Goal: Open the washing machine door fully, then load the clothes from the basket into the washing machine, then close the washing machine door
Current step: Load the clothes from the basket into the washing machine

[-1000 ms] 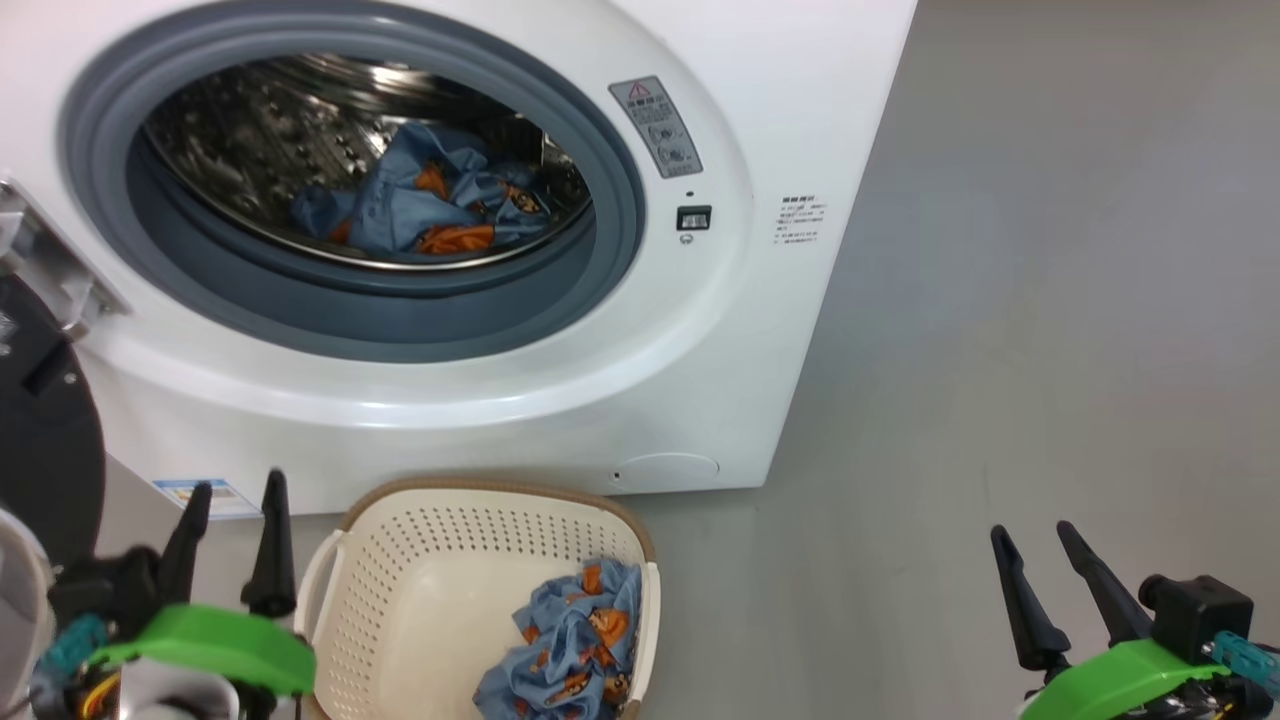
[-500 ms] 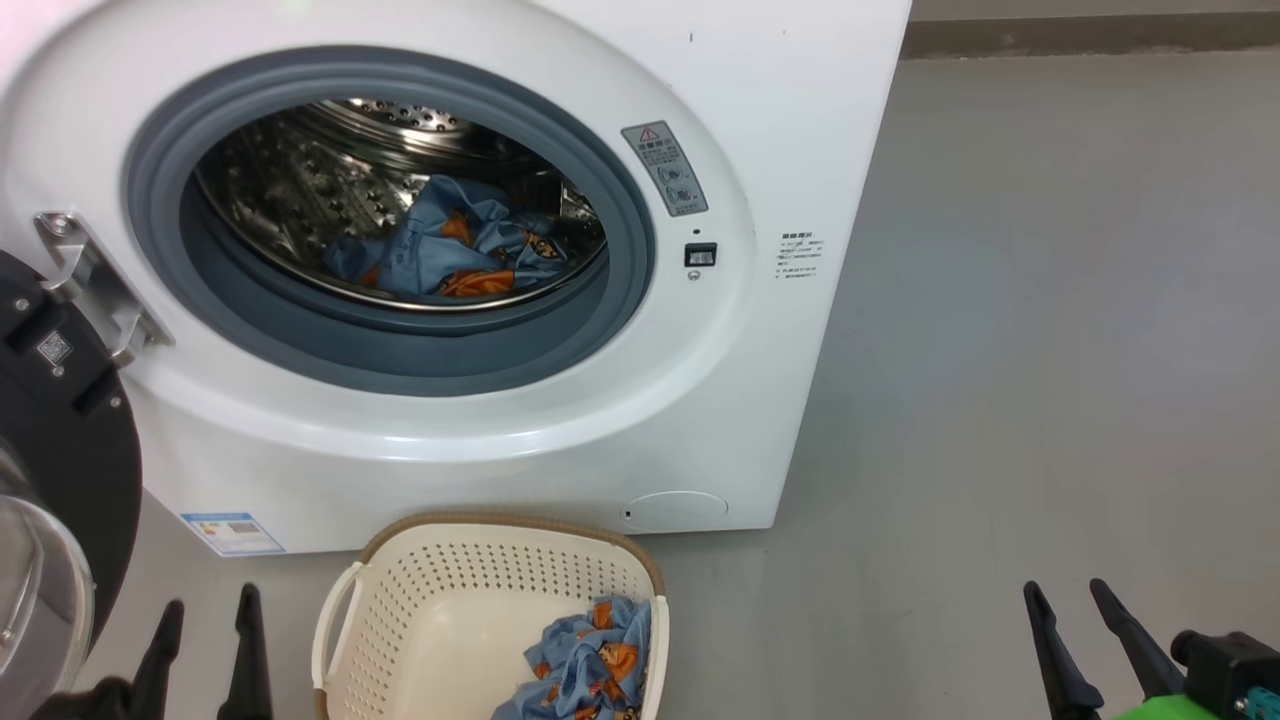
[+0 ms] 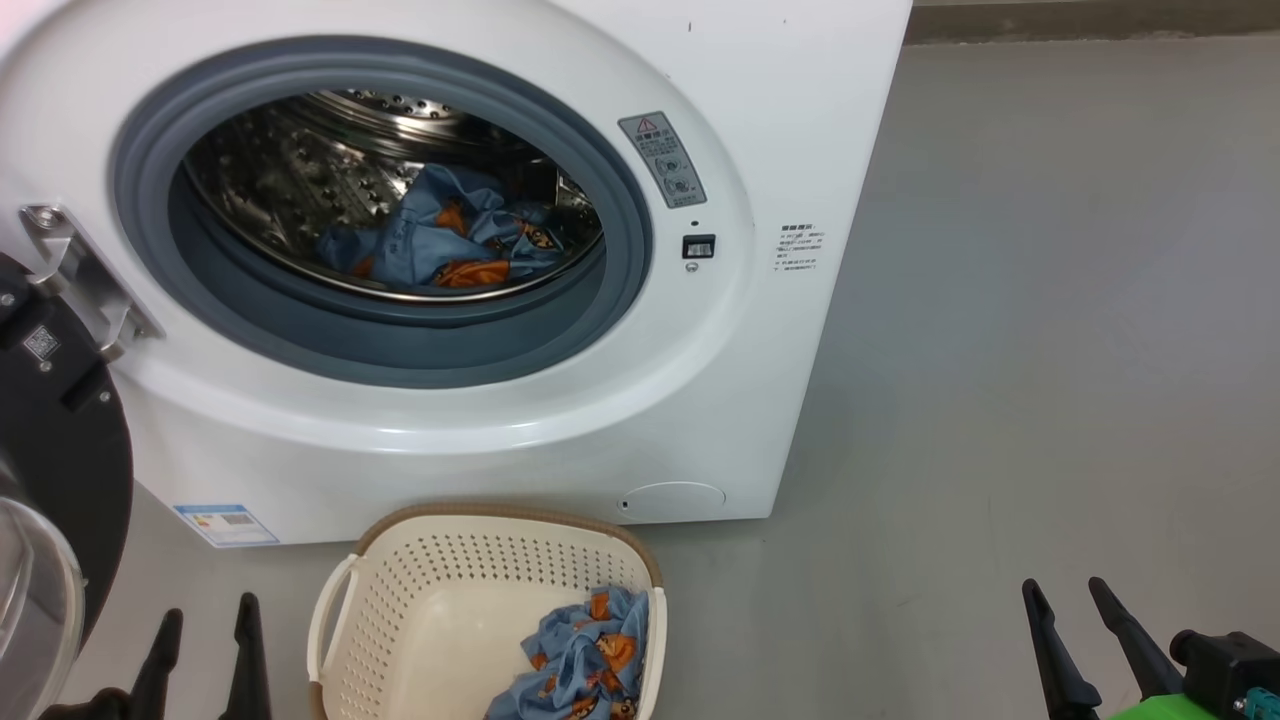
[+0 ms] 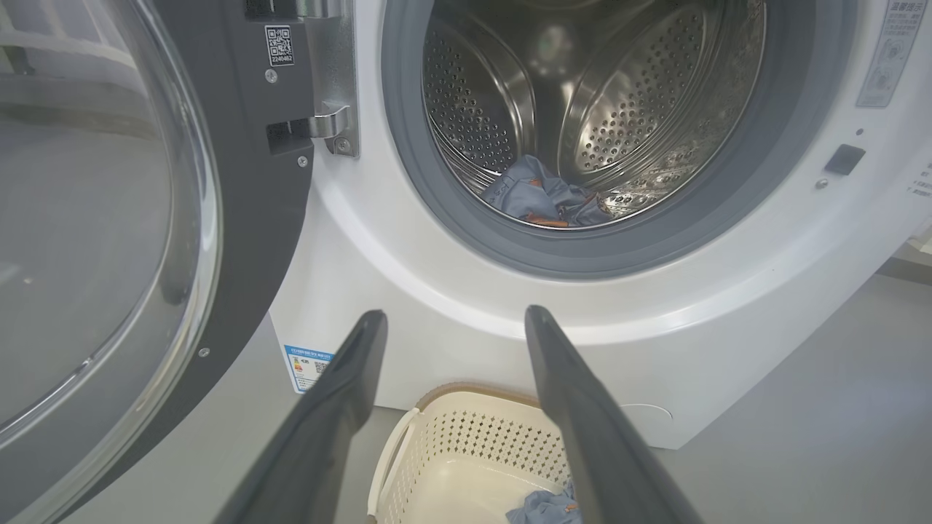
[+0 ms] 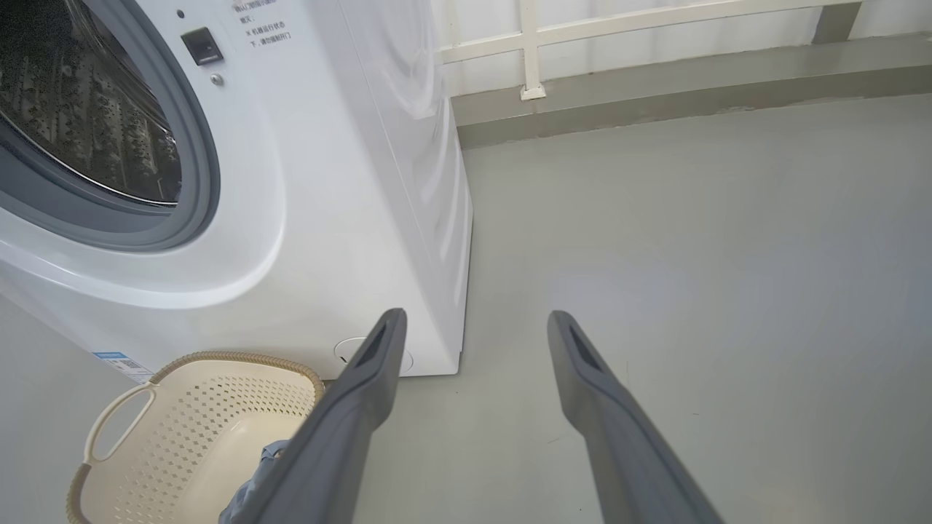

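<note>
The white washing machine [image 3: 760, 130] stands with its black round door [image 3: 60, 450] swung open to the left on a silver hinge [image 3: 75, 275]. Light blue printed clothes [image 3: 440, 240] lie in the steel drum [image 4: 604, 109]. In front on the floor sits the cream basket [image 3: 400, 590], holding more blue clothes [image 3: 585, 660] in its right corner. My left gripper [image 3: 205, 625] is open at the lower left, left of the basket, nothing between its fingers. Open and empty too, my right gripper [image 3: 1070, 600] hovers over bare floor at the lower right.
Grey floor [image 3: 1050, 350] stretches right of the machine. A low kerb and white railing [image 5: 655, 44] run behind. A blue label sticker [image 3: 225, 523] marks the machine's lower front. The open door's glass bowl [image 4: 87, 240] bulges close to my left gripper.
The head camera has tilted, shifting the whole picture down since a second ago. Both grippers sit lower in the picture than before, their green wrists now mostly out of frame. Clothes and basket have not moved.
</note>
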Controlling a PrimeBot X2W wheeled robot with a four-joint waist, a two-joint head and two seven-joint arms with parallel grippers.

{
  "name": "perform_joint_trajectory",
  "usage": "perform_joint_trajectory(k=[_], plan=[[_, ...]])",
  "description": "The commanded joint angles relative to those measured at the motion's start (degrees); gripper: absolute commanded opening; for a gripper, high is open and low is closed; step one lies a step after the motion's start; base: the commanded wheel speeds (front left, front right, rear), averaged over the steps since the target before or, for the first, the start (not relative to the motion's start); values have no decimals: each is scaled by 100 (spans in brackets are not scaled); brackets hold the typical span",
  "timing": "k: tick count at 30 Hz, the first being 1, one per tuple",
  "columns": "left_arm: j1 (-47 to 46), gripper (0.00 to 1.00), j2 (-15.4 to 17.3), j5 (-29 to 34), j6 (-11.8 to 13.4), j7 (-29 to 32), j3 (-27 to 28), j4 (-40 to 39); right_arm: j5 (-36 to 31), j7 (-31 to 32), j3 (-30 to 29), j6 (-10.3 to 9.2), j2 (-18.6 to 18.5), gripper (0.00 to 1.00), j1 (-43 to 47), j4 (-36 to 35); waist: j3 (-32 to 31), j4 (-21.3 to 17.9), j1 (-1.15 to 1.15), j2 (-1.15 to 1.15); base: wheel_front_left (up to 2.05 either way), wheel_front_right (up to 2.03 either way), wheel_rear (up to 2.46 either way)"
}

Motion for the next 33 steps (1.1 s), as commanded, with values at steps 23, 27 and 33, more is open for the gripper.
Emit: perform_joint_trajectory(k=[23,27,33], plan=[[-1683,100,302,-898,-9,-31,-2134,1933,-210,-28,140,9,503,100,-967,-371,1717,-190,0,0,0,0,0],[-2286,100,392,-1106,-9,-31,-2689,2420,-267,-28,136,9,610,100,-1205,-419,2124,-253,0,0,0,0,0],[-3066,100,510,-1505,-9,-31,-3482,3065,-323,-28,170,9,736,100,-1515,-485,2656,-414,0,0,0,0,0]])
